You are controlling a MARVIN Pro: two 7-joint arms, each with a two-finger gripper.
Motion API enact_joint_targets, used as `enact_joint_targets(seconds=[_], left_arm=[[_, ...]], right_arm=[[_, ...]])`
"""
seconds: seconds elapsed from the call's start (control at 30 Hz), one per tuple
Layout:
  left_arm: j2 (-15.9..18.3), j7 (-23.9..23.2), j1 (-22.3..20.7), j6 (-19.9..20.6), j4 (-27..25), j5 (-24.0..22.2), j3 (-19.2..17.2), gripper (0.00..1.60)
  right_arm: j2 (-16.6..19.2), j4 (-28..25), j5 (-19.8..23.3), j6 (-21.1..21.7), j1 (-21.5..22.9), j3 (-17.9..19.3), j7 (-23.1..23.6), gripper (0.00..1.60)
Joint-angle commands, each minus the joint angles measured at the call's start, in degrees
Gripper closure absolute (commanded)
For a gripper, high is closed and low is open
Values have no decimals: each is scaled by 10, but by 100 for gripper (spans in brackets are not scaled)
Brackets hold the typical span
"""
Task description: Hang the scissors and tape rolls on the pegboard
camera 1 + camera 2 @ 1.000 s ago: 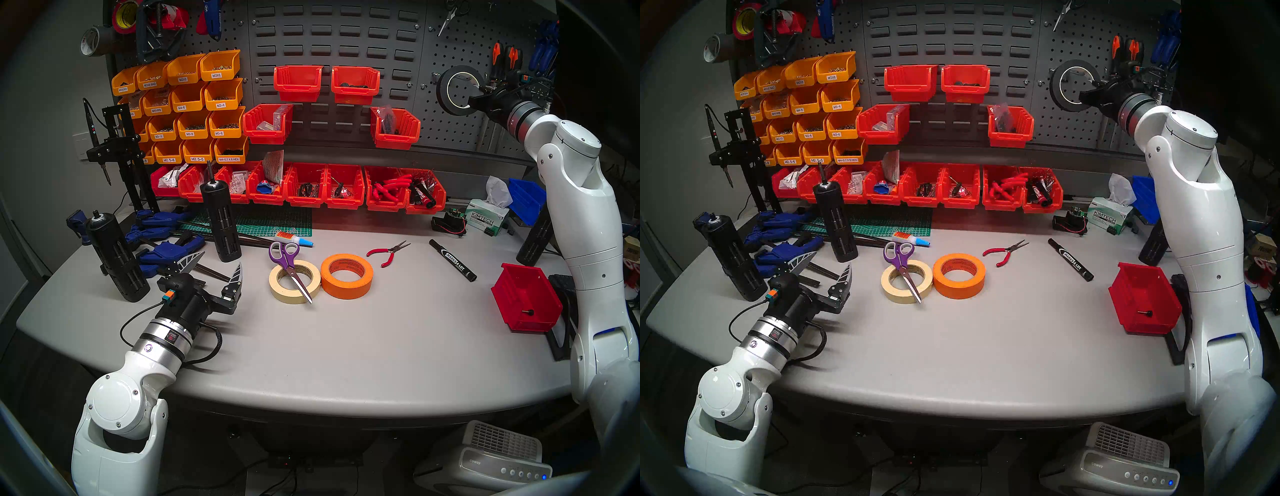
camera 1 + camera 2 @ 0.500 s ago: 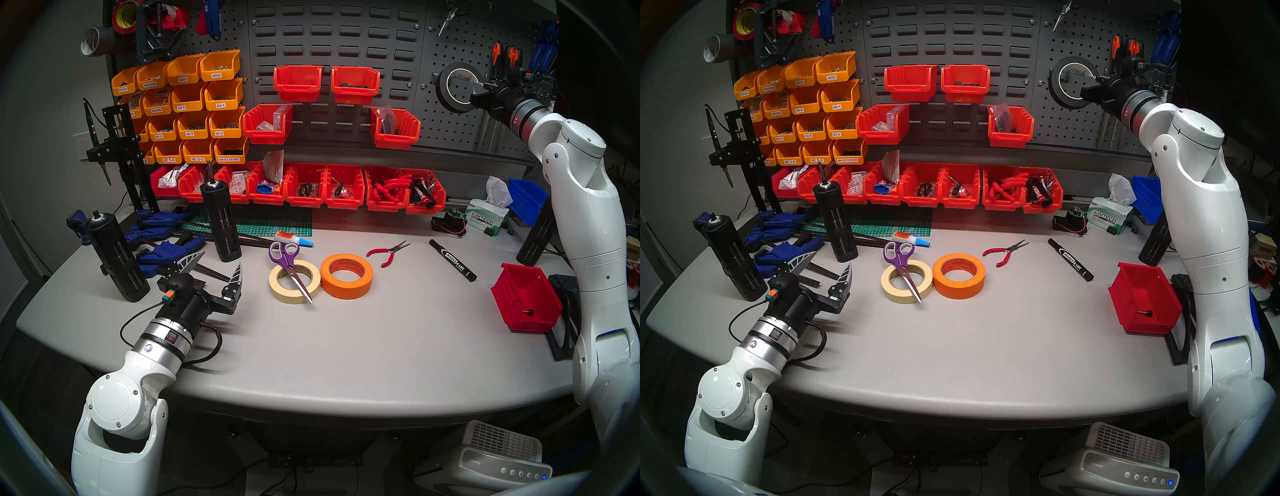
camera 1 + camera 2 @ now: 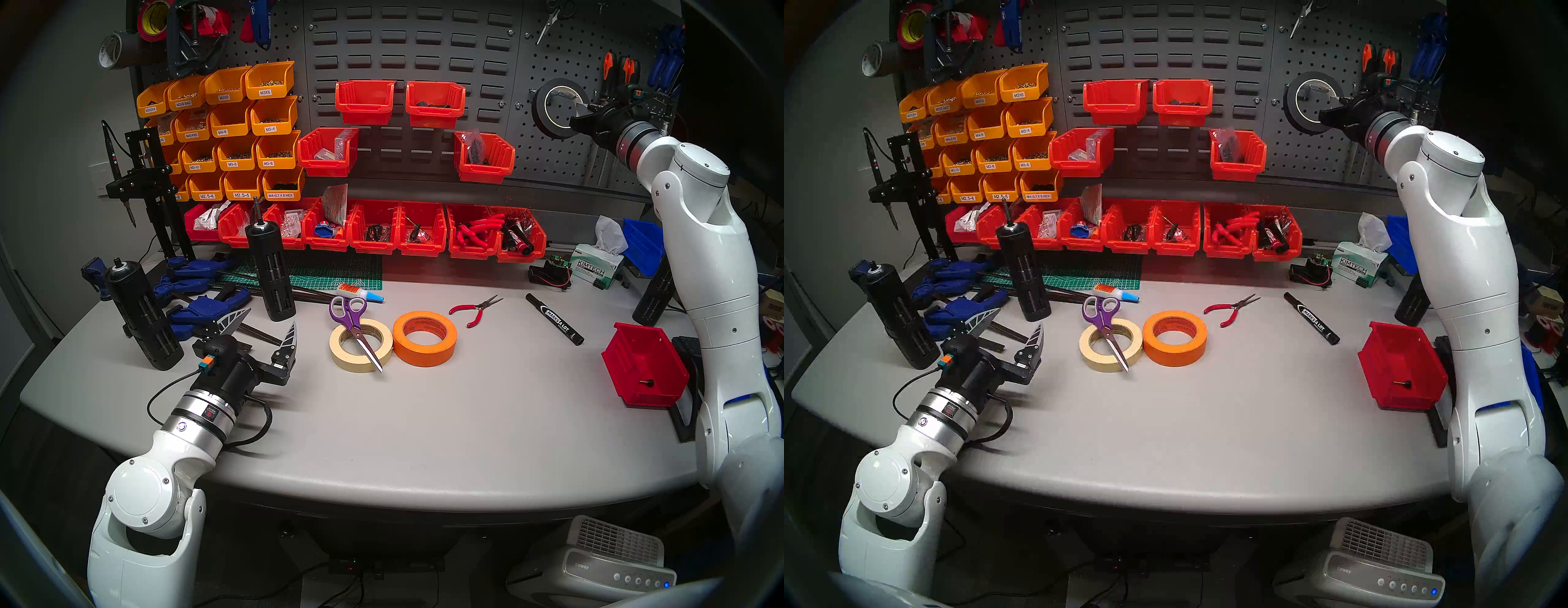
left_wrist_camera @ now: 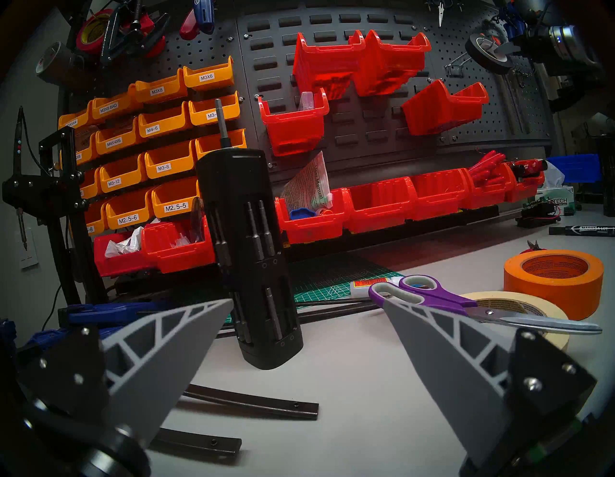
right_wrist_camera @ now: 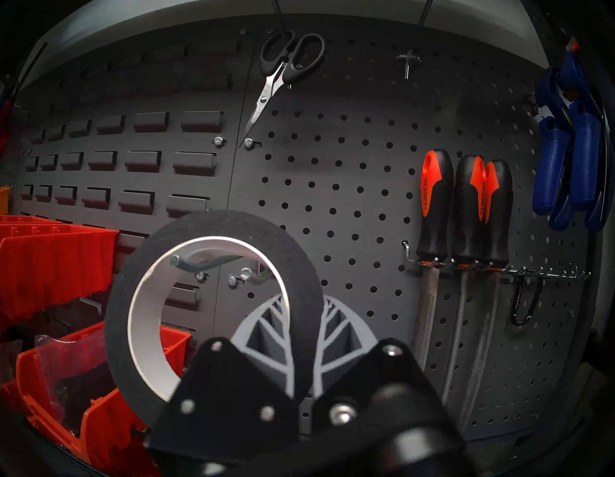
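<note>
Since a second ago: black tape roll carried slightly up and left, closer in to the pegboard, its white core now ringing a metal hook seen through the opening in the right-wrist view. Right gripper now clamped tight on the roll's wall, one finger inside the core, one outside; half a second ago looser. Roll held on edge, open face toward the table side, axis pointing into the board along the hook. Whether the core rests on the hook: cannot tell.

Nothing else shifted. Left gripper wide open, low over the table at the left, gripping nothing. Purple-handled scissors lying across the beige masking tape roll, handles toward the bins, blades toward the table's front edge, tips slightly right. Orange tape roll flat, touching the beige one on its right side.
</note>
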Motion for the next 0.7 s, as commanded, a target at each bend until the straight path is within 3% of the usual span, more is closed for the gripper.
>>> enact_joint_targets(seconds=[0.0,0.4,0.43,0.47,0.57,0.67], left_arm=[[0,0,-1,-3,-8,0,1,0],[0,0,-1,-3,-8,0,1,0],[0,0,-1,-3,-8,0,1,0],[0,0,-1,-3,-8,0,1,0],[0,0,-1,-3,-8,0,1,0],[0,0,-1,-3,-8,0,1,0]], right_arm=[[-6,15,-18,-5,57,-18,2,160],[-8,34,-25,-12,69,-27,6,160],[-8,33,-24,-11,69,-26,7,146],[-7,32,-24,-11,68,-25,8,99],[-5,32,-24,-12,66,-21,12,75],[-4,32,-24,-12,64,-19,14,65]])
